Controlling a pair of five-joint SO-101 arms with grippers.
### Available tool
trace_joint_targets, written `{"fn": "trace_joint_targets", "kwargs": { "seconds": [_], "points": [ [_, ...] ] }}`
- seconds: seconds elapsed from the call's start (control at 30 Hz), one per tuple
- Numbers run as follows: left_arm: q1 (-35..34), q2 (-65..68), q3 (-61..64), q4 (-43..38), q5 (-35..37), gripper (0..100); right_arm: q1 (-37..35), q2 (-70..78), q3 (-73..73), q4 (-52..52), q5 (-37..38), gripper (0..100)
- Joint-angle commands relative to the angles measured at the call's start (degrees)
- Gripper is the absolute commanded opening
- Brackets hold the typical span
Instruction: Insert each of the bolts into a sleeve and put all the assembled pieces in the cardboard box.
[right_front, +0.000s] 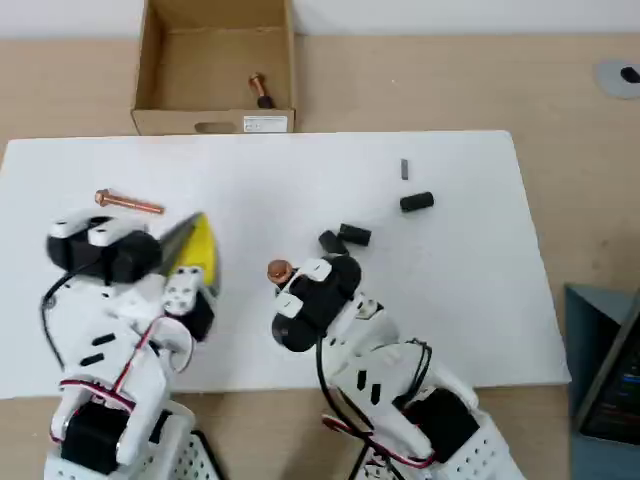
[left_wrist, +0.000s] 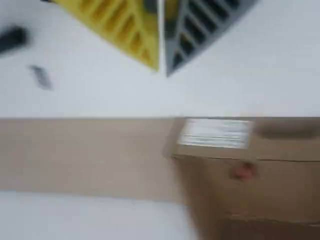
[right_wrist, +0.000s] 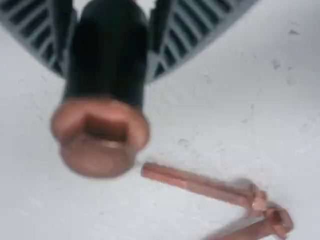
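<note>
Holding a bolt-in-sleeve now: the right gripper has its jaws pinching the black sleeve, with the copper bolt head poking out, over the white mat. The next step looks like the carry to the cardboard box, where one piece already lies. Lift first, keep it level so the bolt can't slide out, clear the near wall, release low. The left gripper has its jaws pressed together, empty, near a loose bolt.

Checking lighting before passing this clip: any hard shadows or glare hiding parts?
High view: even light, soft shadows only, the loose bolt and box interior plain. Right wrist view: the held black sleeve is dark, its bolt head well lit. Left wrist view: no glare on the white mat.
</note>
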Motion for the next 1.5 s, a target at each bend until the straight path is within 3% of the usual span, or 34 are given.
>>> {"fn": "trace_joint_targets", "kwargs": {
  "seconds": [0.0, 0.2, 0.37, 0.67, 0.97, 1.23, 1.47],
  "points": [
    [-6.07, -0.22, 3.60, 0.00, -3.34, 0, 5.49, -5.23, -2.77, -1.23, -0.26, 0.9],
    [-12.57, -0.31, 16.62, -0.35, -6.42, 0, 16.13, -4.09, -5.32, 1.76, -0.97, 0.9],
    [-13.27, -0.31, 24.09, -0.44, -6.33, 0, 18.86, 4.44, -13.76, 5.36, -1.32, 0.9],
    [-13.19, -0.22, 24.44, 0.09, -6.07, 0, 18.86, 37.58, -39.87, 4.66, -1.32, 0.9],
    [-12.92, -0.22, 24.44, 4.13, -5.98, 0, 18.95, 68.97, -63.87, -5.01, -0.62, 0.9],
    [-13.10, -0.22, 24.44, 4.13, -5.98, 0, 18.95, 96.13, -85.76, -15.65, 2.11, 0.9],
    [-13.19, -0.22, 24.44, 4.13, -5.89, 0, 18.77, 119.08, -106.15, -19.52, 9.14, 0.9]
  ]
}}
